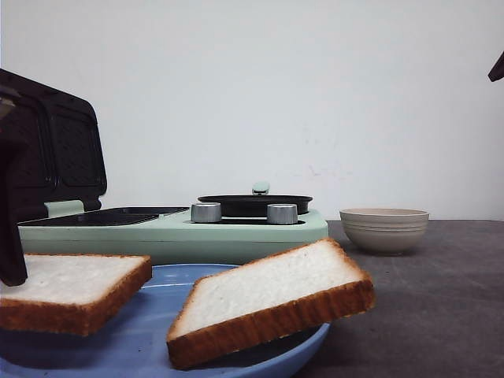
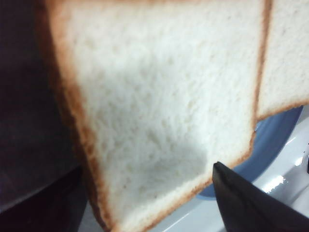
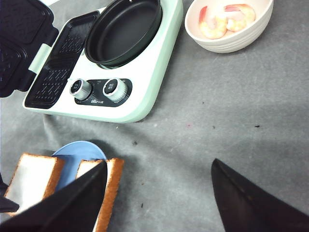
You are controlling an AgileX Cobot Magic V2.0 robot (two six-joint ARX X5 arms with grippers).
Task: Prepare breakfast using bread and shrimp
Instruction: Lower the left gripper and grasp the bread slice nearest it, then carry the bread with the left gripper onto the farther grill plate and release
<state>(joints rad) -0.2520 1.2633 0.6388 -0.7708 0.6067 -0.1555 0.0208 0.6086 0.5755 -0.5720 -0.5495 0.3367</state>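
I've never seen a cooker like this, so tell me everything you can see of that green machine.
The mint-green breakfast maker sits on the grey table behind the blue plate. Its dark ribbed lid stands open over a black grill plate. Beside that sits an empty round black pan. Two silver knobs face front.

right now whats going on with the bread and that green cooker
The left gripper is at the left bread slice on the blue plate; whether it grips the slice is unclear. The second slice lies beside it. The mint breakfast maker stands open, its round pan empty. The shrimp sit in the beige bowl. The right gripper hovers open above the table.
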